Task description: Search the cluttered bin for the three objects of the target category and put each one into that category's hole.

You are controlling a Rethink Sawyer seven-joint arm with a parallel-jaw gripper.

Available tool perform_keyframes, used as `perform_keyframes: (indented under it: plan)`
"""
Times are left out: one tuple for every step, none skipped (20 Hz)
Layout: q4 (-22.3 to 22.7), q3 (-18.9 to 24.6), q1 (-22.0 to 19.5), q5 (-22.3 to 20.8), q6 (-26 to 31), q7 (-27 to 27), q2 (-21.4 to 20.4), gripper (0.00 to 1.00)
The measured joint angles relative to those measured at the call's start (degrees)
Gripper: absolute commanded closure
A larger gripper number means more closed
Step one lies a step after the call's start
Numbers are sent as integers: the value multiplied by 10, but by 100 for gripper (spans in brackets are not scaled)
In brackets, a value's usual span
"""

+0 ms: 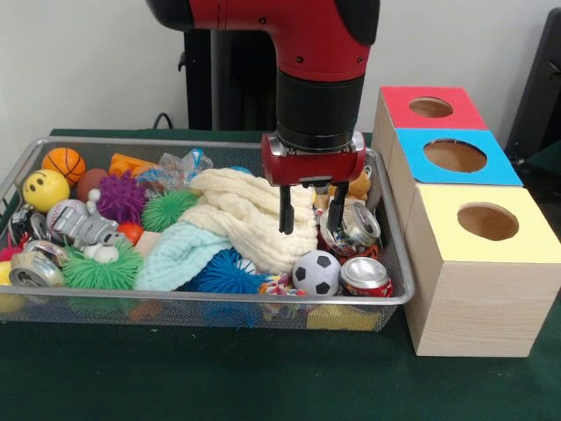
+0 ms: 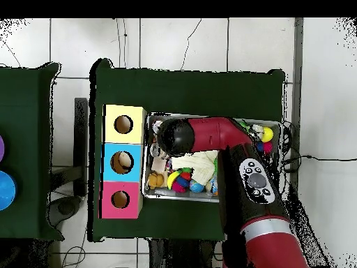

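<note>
The wire mesh bin (image 1: 175, 298) is full of clutter and also shows in the overhead view (image 2: 275, 125). My gripper (image 1: 312, 213) is open and empty. It hangs just above a cream knitted cloth (image 1: 250, 210) and a crushed can (image 1: 352, 226) in the bin's right half. A small white, pink and yellow fabric bundle (image 1: 275, 283) peeks out between a blue spiky ball (image 1: 223, 272) and a soccer ball (image 1: 316, 272). A multicoloured bundle-like item (image 2: 183, 179) lies near the bin's edge in the overhead view. The yellow-faced box's hole (image 1: 487, 221) is to the right of the bin.
The blue-faced box (image 1: 456, 156) and the red-faced box (image 1: 429, 107) stand behind the yellow one. The bin also holds a mint cloth (image 1: 175, 254), green (image 1: 103, 272) and purple (image 1: 121, 197) spiky balls, a red can (image 1: 365, 276), a smiley ball (image 1: 46, 189) and a teddy bear (image 1: 359, 184).
</note>
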Motion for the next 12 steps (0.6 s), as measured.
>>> perform_keyframes:
  plan:
    - [0, 0, 0, 0, 0, 0, 1, 0]
    - [0, -1, 0, 0, 0, 0, 1, 0]
    - [-1, -2, 0, 0, 0, 0, 3, 0]
    - [-1, -3, 1, 0, 0, 0, 5, 0]
    - [-1, -4, 1, 0, 0, 0, 6, 0]
    - [-2, -5, 1, 0, 0, 0, 7, 0]
    - [-3, -10, 1, 0, -3, 0, 9, 0]
    - [-4, -12, 2, -2, -5, 0, 10, 0]
    - [-4, -15, 2, -3, -7, 0, 11, 0]
    - [-5, -17, 3, -5, -9, 0, 12, 0]
    - [-6, -22, 4, -10, -13, 0, 13, 0]
    - [-7, -25, 4, -15, -17, 0, 14, 0]
